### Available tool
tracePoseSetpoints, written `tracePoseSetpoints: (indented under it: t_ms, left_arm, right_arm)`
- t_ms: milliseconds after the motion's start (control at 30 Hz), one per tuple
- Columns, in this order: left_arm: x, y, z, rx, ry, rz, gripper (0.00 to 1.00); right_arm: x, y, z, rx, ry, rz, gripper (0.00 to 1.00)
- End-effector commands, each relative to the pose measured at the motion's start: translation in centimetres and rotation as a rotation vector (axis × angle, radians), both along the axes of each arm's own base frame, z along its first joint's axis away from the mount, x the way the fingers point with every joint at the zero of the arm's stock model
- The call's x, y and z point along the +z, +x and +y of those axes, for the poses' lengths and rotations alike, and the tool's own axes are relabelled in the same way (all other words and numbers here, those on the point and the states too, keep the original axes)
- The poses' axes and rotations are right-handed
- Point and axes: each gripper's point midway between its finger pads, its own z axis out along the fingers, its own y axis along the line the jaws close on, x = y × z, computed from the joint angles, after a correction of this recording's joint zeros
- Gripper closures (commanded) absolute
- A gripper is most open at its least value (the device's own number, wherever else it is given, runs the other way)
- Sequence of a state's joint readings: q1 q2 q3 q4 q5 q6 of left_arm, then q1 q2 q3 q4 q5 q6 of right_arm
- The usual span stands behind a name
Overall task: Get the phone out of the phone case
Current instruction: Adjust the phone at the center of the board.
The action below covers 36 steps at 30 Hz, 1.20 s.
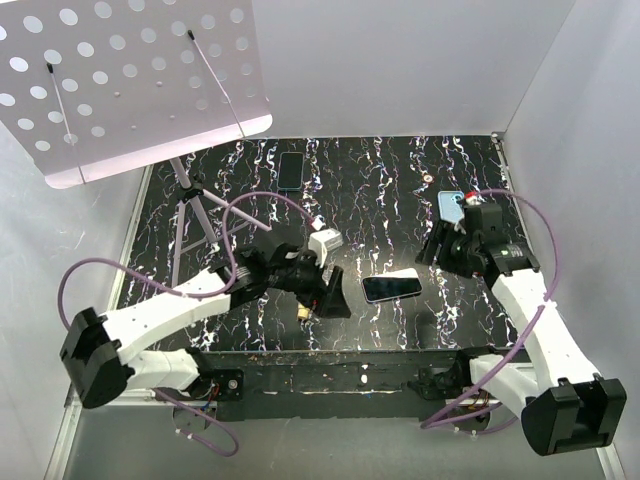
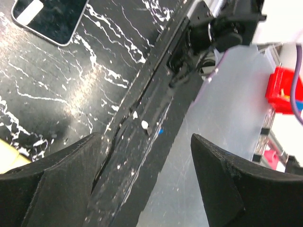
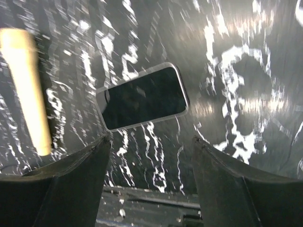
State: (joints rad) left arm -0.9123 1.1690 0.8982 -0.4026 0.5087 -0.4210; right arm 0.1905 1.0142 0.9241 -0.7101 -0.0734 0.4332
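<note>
Over on the black marbled table, the phone is lying flat, screen up, roughly in the middle between the two arms and not touching either one. A light-blue phone sits well apart from it, further back on the right side, partly tucked behind the right arm, and the phone in the middle still seems to be in its case. The left gripper hangs just to the left of the phone, and its own camera shows its fingers spread wide with nothing between them, only the table's front edge below and a corner of the phone up in the top left. The right gripper sits up and to the right of the phone, also spread wide and holding nothing; its camera looks straight down at the phone between the fingers. That view is pretty blurry, and a pale yellow stick shape shows on the left that I honestly can't identify. Further back there's a third phone with a bluish edge, lying flat, plus a white perforated panel on a tripod over the far left corner.
</note>
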Motion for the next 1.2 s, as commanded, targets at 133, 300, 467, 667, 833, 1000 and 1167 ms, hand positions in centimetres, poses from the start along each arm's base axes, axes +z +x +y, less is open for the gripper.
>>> tracePoseSetpoints:
  t_ms: [133,300,467,667,833,1000,1167]
  left_arm:
    - [-0.6,5.2,-4.9,0.216,-0.023,0.102,0.25]
    - [-3.9,8.3,-6.8,0.236,0.143,0.089,0.25]
    - [-5.5,15.7,-6.2,0.358,0.399,-0.138,0.22]
    - [-5.2,27.9,-3.0,0.611,0.627,-0.43,0.13]
    - [-6.6,35.7,1.4,0.696,0.816,-0.561,0.1]
    - [-8.7,40.5,6.3,0.707,0.984,-0.614,0.02]
    - [-10.2,42.9,8.4,0.697,0.9,-0.554,0.02]
  right_arm:
    - [-3.7,-3.6,0.3,-0.066,0.087,0.108,0.28]
    - [-0.7,-3.5,0.3,-0.085,0.138,-0.044,0.28]
    - [2.6,-4.0,-0.2,-0.111,0.17,-0.186,0.28]
    - [3.8,-5.1,-1.4,-0.129,0.119,-0.232,0.29]
    - [3.5,-5.9,-1.6,-0.135,0.122,-0.231,0.29]
    - [4.0,-6.1,-1.3,-0.132,0.147,-0.255,0.3]
    - [3.8,-5.9,-1.2,-0.12,0.144,-0.242,0.3]
